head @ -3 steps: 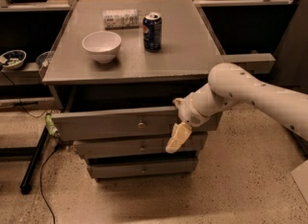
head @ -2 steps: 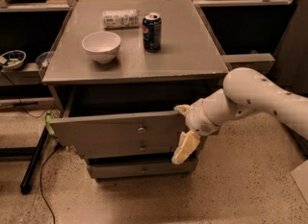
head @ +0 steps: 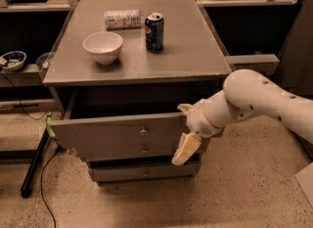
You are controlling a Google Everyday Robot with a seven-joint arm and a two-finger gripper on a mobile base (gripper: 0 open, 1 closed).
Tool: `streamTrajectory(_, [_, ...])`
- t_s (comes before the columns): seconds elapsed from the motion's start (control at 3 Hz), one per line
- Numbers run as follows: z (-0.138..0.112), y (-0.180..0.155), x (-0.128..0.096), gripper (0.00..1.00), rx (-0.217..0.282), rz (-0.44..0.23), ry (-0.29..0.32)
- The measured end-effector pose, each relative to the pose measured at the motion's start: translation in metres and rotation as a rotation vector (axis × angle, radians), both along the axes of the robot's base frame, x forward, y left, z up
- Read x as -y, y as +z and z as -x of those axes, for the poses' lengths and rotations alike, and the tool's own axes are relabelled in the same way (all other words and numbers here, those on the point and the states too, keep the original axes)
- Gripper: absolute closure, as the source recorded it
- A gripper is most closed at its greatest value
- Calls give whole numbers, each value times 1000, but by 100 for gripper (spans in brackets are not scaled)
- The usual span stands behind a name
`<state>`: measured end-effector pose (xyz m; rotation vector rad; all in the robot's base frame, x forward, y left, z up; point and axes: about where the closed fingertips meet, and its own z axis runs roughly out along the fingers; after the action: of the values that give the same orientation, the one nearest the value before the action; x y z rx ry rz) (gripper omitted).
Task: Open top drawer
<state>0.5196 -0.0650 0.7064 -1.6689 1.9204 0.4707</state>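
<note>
Top drawer point(head: 112, 136) stands partly out of the cabinet point(head: 195, 56), its grey front tilted a little, the left end further out than the right, with a dark gap showing behind it. The knob point(head: 143, 132) at its centre is untouched. The gripper point(head: 184, 134) sits at the right end of the front, jaws spread and clamping nothing: one finger point(head: 184, 108) seems hooked over the top edge, the other point(head: 185, 149) hangs down across the face.

The step in hand looks like the pull itself, now seemingly finished. To do it well, draw straight out along the runners, toward the camera, not sideways. A pull from one end can twist the box and jam it, so slow, even travel matters. The hooked finger should stay low behind the edge, or it may slip off the top. The bowl point(head: 102, 47) and can point(head: 154, 25) stand on the cabinet, so a jerk could shake them. The arm should stay level and not press down on the front.
</note>
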Motion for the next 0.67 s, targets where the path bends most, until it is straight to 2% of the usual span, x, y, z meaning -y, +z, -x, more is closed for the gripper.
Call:
streamTrajectory(0.33, [-12, 10, 2, 0, 62, 45, -40])
streamTrajectory(0.67, [-13, 10, 2, 0, 65, 46, -42])
